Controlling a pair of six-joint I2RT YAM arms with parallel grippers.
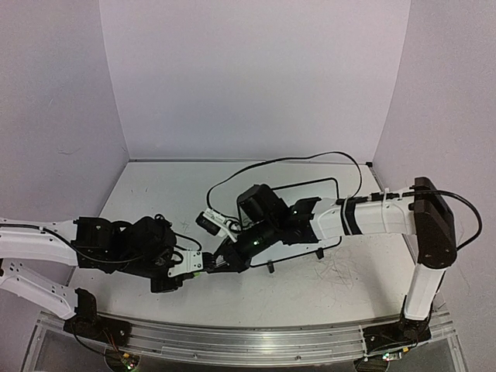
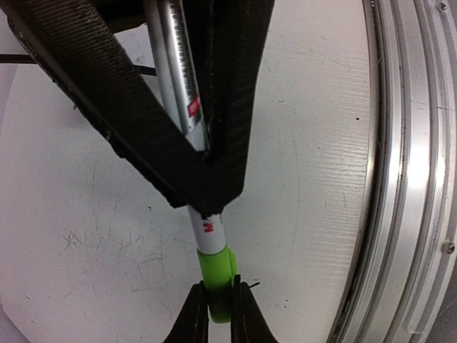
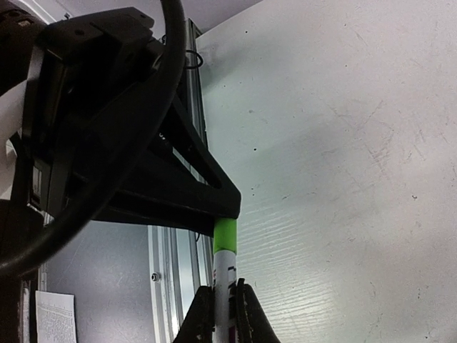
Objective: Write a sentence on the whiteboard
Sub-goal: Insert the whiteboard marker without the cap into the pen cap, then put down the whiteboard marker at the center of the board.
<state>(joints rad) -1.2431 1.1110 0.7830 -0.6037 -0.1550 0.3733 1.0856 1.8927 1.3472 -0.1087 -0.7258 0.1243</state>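
**Top view:** whiteboard (image 1: 314,194) lay on desk (image 1: 155,194), partly under R arm (image 1: 372,217); board seen only here. L pincer (image 1: 194,263) and R pincer (image 1: 219,260) met nr its front-left.
**L wrist:** L pincer pinched marker (image 2: 207,236) by green cap (image 2: 216,271); red label (image 2: 193,107), print unreadable.
**R wrist:** R pincer pinched white barrel (image 3: 226,268).

Whiteboard (image 1: 310,191) lies on table (image 1: 155,194) — marker (image 2: 214,266) before it, leftward.

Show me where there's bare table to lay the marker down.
Bare table: far left, between the back wall and the left arm. Also near right, between the whiteboard and the front rail, only scribbled on. Crowded: the centre, where left gripper and right gripper both clamp the marker.
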